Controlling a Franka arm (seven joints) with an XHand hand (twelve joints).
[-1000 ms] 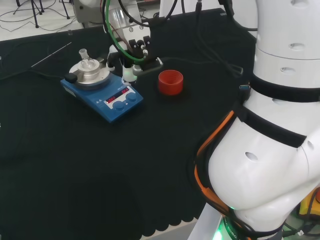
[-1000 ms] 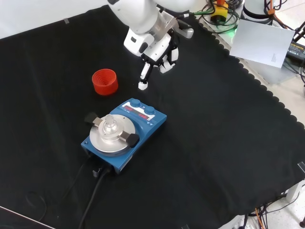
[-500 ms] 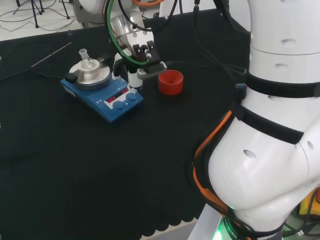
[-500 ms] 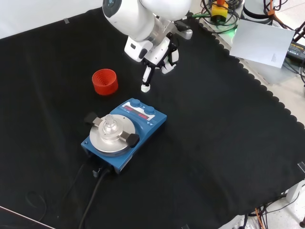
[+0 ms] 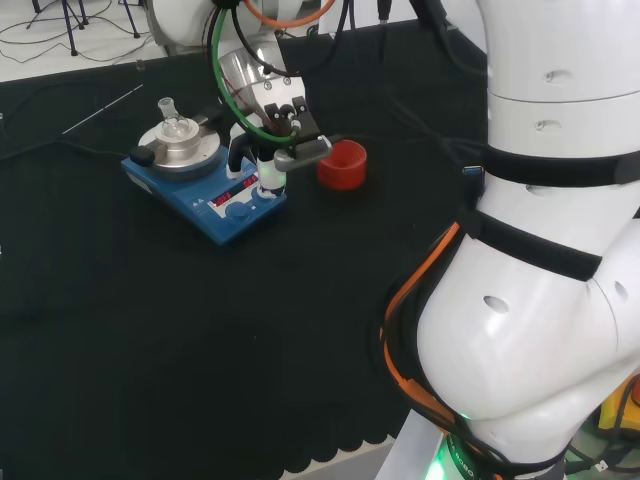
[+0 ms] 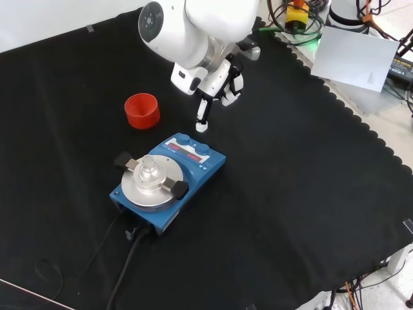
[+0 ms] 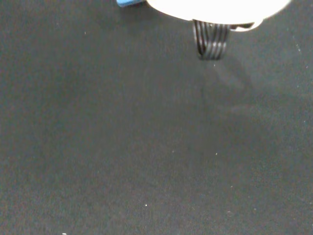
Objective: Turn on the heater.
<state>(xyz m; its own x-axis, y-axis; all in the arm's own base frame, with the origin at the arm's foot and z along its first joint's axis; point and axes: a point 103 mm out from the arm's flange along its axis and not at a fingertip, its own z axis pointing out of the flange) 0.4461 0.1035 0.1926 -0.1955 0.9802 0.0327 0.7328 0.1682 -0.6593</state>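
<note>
The blue heater [image 5: 205,190] [image 6: 169,182] has a round metal plate carrying a small clear flask [image 5: 172,124] [image 6: 149,170]. Its panel has two blue knobs and red lit displays. The hand [image 5: 268,150] [image 6: 218,79] hangs at the panel end of the heater. One straight finger [image 6: 202,120] points down; the others are folded back. In the head view its tip lies over the knob nearer the red cup. In the front view the tip stands just beyond the panel, a small gap from the knobs. A corner of the blue heater [image 7: 131,3] shows in the wrist view.
A red ribbed cup [image 5: 342,165] [image 6: 142,110] stands on the black cloth beside the hand, apart from the heater. A black cable [image 6: 129,258] runs from the heater's back toward the front view's bottom edge. A thin rod [image 5: 102,108] lies far left in the head view.
The hand has moved from beside the red cup toward the heater's panel and come lower; its pointing finger is now just short of the knobs. Heater, flask and cup have not moved.
</note>
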